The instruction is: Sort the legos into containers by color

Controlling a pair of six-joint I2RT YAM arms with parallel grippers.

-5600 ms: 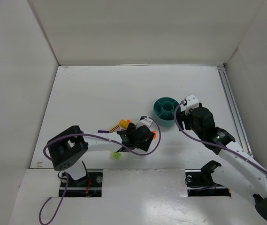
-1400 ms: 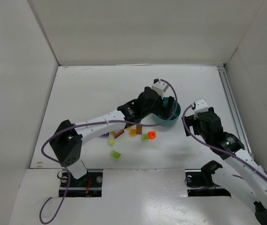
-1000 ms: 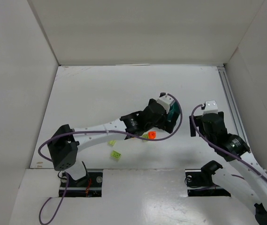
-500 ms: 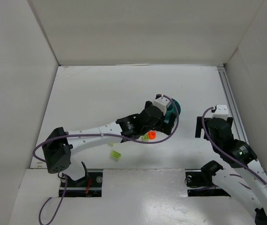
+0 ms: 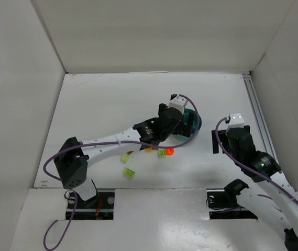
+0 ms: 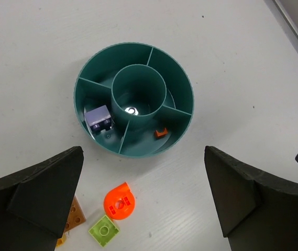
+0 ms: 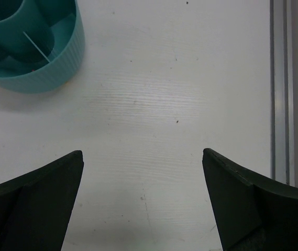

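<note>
The teal bowl (image 6: pixel 134 99) lies below my left gripper (image 6: pixel 143 209), which is open and empty above the table just in front of it. One compartment holds a purple brick (image 6: pixel 98 117), another a small orange piece (image 6: pixel 161 133). The central cup looks empty. On the table before the bowl lie a round orange piece (image 6: pixel 119 199), a lime green brick (image 6: pixel 104 230) and a brown plate (image 6: pixel 75 214). From above, the left gripper (image 5: pixel 183 125) hides most of the bowl (image 5: pixel 195 121). My right gripper (image 7: pixel 143 204) is open and empty over bare table right of the bowl (image 7: pixel 28 47).
Two more lime bricks (image 5: pixel 124 157) (image 5: pixel 130 172) lie nearer the left arm's base. A metal rail (image 7: pixel 279 89) runs along the table's right edge. White walls enclose the table on three sides.
The left gripper left the lego pile and now hovers open by the bowl, having drifted slightly farther back. The right arm drew back from the bowl, then shifted a little left.
</note>
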